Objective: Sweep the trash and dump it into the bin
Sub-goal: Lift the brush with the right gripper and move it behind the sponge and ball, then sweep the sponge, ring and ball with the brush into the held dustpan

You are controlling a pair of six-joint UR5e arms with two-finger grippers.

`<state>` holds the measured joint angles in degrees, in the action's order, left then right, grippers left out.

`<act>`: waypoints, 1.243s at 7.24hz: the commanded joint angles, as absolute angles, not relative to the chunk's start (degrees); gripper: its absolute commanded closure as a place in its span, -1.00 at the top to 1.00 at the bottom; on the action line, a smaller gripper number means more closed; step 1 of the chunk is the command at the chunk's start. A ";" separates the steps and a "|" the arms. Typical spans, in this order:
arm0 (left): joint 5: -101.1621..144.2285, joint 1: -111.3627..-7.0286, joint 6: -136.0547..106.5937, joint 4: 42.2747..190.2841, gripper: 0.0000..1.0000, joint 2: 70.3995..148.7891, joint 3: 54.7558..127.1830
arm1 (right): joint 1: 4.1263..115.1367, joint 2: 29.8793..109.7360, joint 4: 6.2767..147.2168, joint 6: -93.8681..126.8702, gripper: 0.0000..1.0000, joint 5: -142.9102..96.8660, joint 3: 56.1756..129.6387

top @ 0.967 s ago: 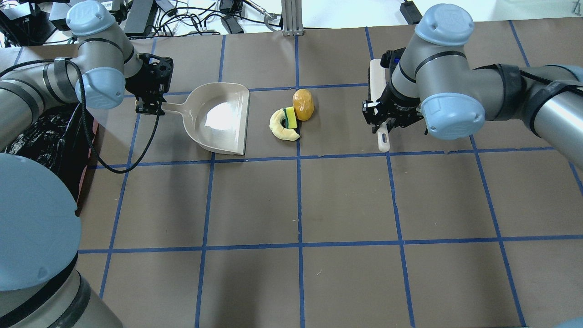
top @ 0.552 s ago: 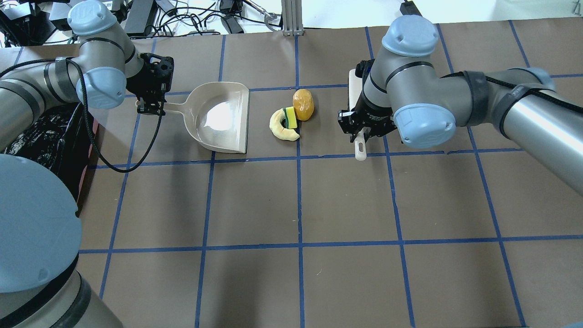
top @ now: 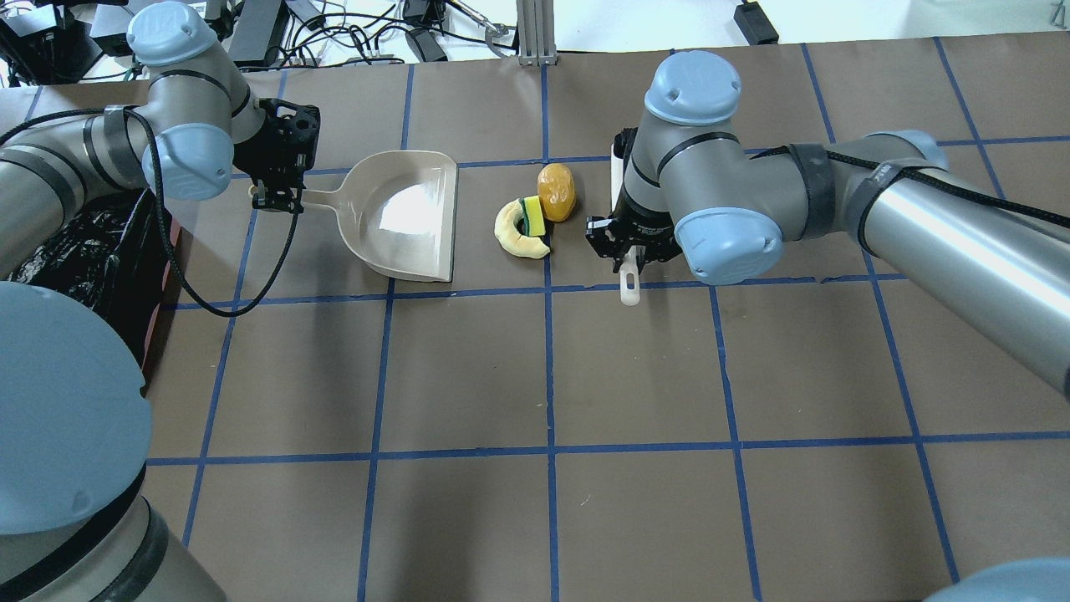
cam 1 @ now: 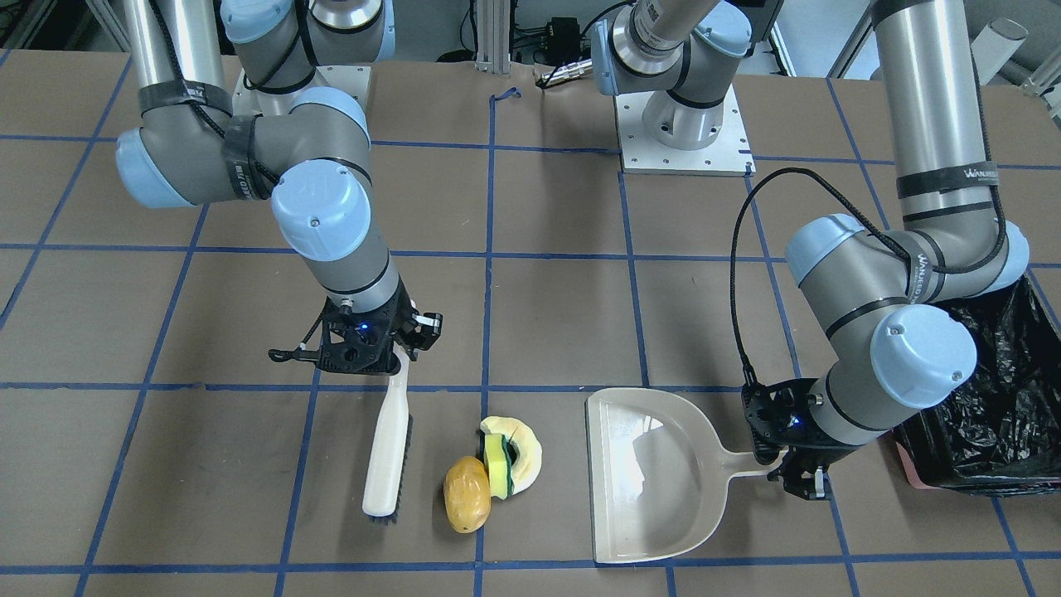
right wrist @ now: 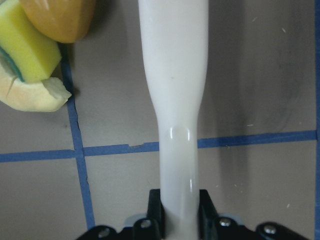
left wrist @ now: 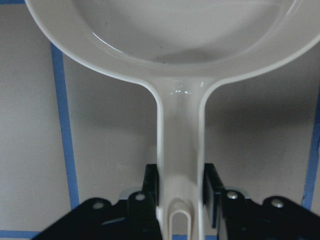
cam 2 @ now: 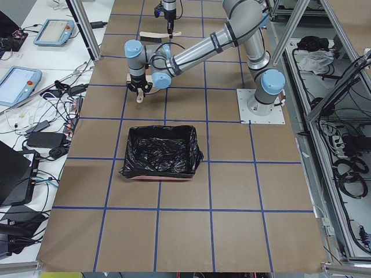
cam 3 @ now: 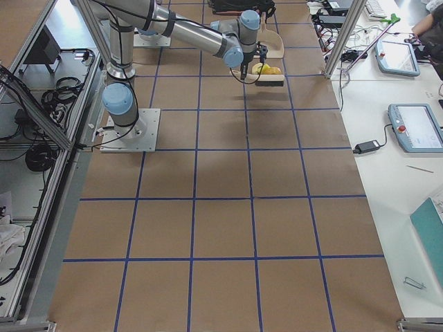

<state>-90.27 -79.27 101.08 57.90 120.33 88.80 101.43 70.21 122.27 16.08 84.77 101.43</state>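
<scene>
R pincer [cam 1: 393,363] grips brush [cam 1: 386,448], trash [cam 1: 498,464] just beside; L pincer [cam 1: 787,474] grips dustpan [cam 1: 655,489]

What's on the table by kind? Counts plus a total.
Trash items: 3 (golden-brown potato-like lump, yellow-green sponge block, pale yellow ring-shaped slice)
Sweeping tools: 2 (white brush, beige dustpan)
Bins: 1 (bin lined with a black bag)
Total: 6
</scene>
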 commanded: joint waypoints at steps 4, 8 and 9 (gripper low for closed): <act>-90.35 -79.28 101.16 57.92 -0.85 120.23 88.77 | 105.55 65.74 124.18 22.50 -1.00 84.55 98.97; -90.35 -79.28 101.16 57.92 -0.84 120.15 88.77 | 109.24 62.32 128.49 26.79 -1.00 83.85 97.65; -90.35 -79.28 101.16 57.92 -0.85 120.15 88.77 | 110.90 62.05 128.50 27.68 -1.00 83.76 96.69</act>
<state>-90.37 -79.28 101.16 57.92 120.20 88.77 109.20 62.56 127.94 26.05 83.84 97.71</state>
